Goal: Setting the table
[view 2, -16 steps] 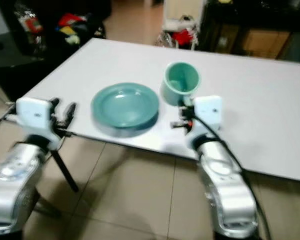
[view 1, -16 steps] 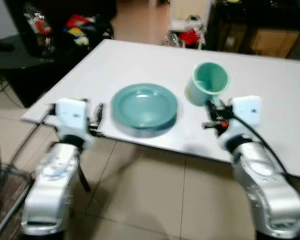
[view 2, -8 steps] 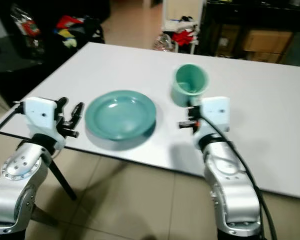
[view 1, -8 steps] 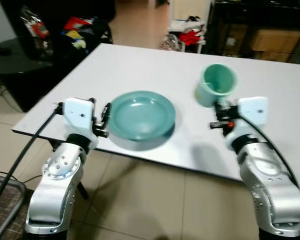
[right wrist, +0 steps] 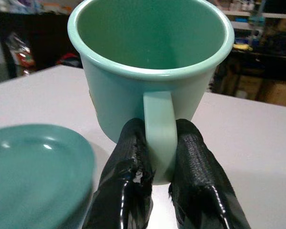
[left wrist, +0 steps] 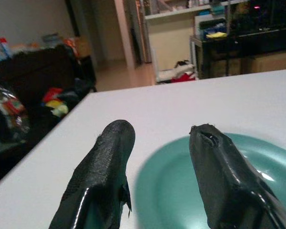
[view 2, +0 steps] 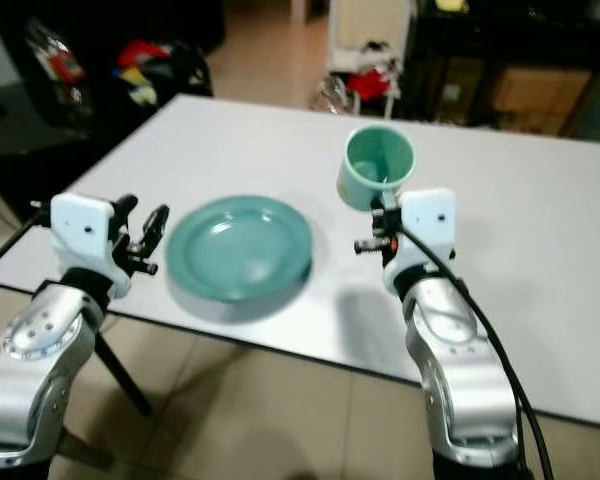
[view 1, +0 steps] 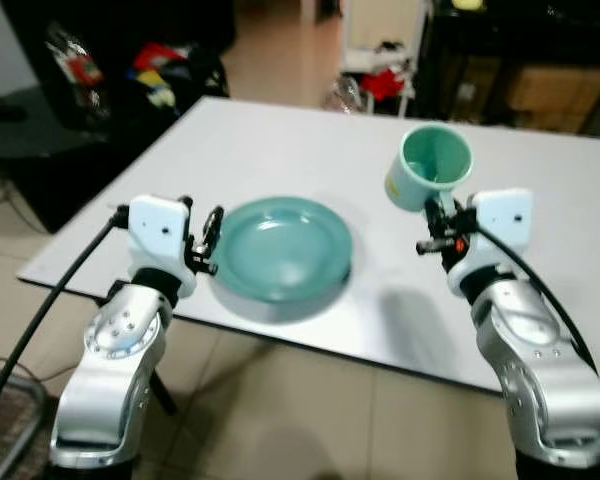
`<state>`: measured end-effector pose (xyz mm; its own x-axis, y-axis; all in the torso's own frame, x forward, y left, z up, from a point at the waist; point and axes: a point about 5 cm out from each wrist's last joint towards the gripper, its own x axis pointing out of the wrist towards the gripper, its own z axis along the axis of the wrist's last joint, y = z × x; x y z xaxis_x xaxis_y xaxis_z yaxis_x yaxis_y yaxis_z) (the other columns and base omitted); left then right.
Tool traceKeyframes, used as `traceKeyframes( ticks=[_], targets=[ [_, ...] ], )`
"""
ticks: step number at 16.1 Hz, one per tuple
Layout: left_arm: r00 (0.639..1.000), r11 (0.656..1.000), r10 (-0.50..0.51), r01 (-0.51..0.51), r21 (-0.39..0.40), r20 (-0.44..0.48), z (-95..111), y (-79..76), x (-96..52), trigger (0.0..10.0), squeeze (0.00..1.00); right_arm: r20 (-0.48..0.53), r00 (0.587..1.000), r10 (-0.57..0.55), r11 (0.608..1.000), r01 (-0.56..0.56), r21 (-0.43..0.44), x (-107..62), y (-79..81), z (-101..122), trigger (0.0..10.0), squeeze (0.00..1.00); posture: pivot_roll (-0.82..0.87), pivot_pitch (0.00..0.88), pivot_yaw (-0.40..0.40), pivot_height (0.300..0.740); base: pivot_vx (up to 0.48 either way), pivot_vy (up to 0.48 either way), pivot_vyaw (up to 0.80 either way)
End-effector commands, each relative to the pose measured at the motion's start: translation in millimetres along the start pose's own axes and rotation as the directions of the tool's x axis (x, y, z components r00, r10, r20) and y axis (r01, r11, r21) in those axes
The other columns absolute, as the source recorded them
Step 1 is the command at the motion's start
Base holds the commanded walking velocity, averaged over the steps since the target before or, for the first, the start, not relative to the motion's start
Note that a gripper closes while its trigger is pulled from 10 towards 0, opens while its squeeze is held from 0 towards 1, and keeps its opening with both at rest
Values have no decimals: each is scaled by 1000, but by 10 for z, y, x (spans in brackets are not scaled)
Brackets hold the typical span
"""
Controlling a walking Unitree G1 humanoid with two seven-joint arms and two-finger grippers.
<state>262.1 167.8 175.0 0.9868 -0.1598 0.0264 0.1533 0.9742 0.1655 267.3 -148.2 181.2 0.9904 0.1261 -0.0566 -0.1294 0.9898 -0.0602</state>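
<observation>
Right wrist view puts us close on our right gripper [right wrist: 159, 176]: its two glossy, rough-skinned black fingers [right wrist: 128, 167] are pinched together on the flat strap handle of a mint-green mug [right wrist: 150, 67], one finger on each side of the handle. The mug is smooth and glossy, a plain cylinder with a rolled rim, and we see its pale green inside. From the head views we carry it lifted above the white table [view 1: 270, 140], its mouth tilted toward us, beyond and to the right of the plate [view 1: 285, 248].

Our left gripper [left wrist: 157, 176] has its fingers spread apart with nothing between them; their tips are rounded and slightly worn. They point at the near left edge of the plate, just beside its rim, though they do not touch it. The plate is a round, shallow, teal dish with a raised lip and a shiny glaze that catches a highlight. It lies flat on the smooth, matte tabletop near the front edge.

Beyond the table we see beige floor tiles [view 1: 280, 50], dark furniture [view 1: 100, 40] with bright clutter, and a black cabinet [view 1: 520, 60].

Compared with half a second ago, the mug sits at about the same height in our view, and our left gripper keeps its place by the plate.
</observation>
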Motion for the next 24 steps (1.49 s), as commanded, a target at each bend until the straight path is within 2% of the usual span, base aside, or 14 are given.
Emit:
traceKeyframes(
  ticks=[1, 2, 4, 5, 6, 8, 11, 13, 17, 20, 23, 24],
  targets=[
    [1000, 1000, 13, -13, 6, 7, 19, 48, -3, 10000, 0, -36, 999, 20, 1000, -20, 3, 41, 53, -29, 10000, 0, -49, 0, 22, 740, 281, 0, 0],
    [1000, 1000, -6, 5, 9, 3, 15, 36, -2, 10000, 0, -81, 997, 10, 1000, -10, 2, 110, 32, -84, 10000, 0, -47, 0, 29, 740, 281, 0, 0],
    [999, 999, -38, 38, 16, -1, 14, 8, -2, 10000, 0, -107, 994, 3, 1000, -5, -14, 192, 6, -120, 10000, 0, -46, 0, 34, 740, 0, 0, 0],
    [996, 995, -94, 94, 42, -8, 16, -31, -11, 10000, 0, -142, 989, -32, 999, 27, -35, 314, -66, -173, 10000, 0, -42, 0, 40, 740, 0, 0, 0],
    [991, 990, -131, 131, 49, -9, 26, -47, -22, 10000, 0, -156, 986, -56, 998, 52, -28, 391, -120, -197, 10000, 0, -32, 0, 44, 740, 0, 0, 0],
    [975, 974, -224, 224, 46, -1, 70, -72, -55, 10000, 0, -185, 980, -75, 996, 84, 39, 560, -216, -258, 10000, 0, -25, 0, 49, 740, 0, 0, 0],
    [945, 944, -326, 326, 51, -8, 113, -117, -69, 10000, 0, -217, 976, 4, 999, 7, 50, 802, -194, -358, 10000, 0, -7, 0, 67, 740, 0, 0, 0],
    [919, 918, -393, 394, 43, -18, 123, -176, -118, 10000, 0, -225, 974, -3, 1000, 8, 25, 954, -200, -399, 10000, 0, 9, 0, 65, 740, 0, 0, 0],
    [880, 881, -473, 473, 8, -31, 134, -207, -196, 10000, 0, -236, 972, -18, 999, 26, 29, 1047, -216, -474, 10000, 0, 22, 0, 60, 740, 0, 0, 0],
    [828, 831, -556, 556, -29, -68, 124, -264, -269, 10000, 0, -267, 963, -40, 999, 45, 14, 1049, -254, -605, 10000, 0, 27, 0, 58, 740, 0, 0, 0],
    [815, 818, -576, 571, -70, -72, 123, -271, -292, 10000, 0, -276, 960, -48, 998, 55, 18, 1029, -257, -686, 10000, 0, 23, 0, 63, 740, 0, 0, 0],
    [815, 819, -574, 570, -68, -74, 126, -268, -288, 10000, 0, -273, 961, -47, 998, 54, 18, 1031, -255, -693, 10000, 161, 23, 0, 63, 740, 0, 0, 0]
  ],
)
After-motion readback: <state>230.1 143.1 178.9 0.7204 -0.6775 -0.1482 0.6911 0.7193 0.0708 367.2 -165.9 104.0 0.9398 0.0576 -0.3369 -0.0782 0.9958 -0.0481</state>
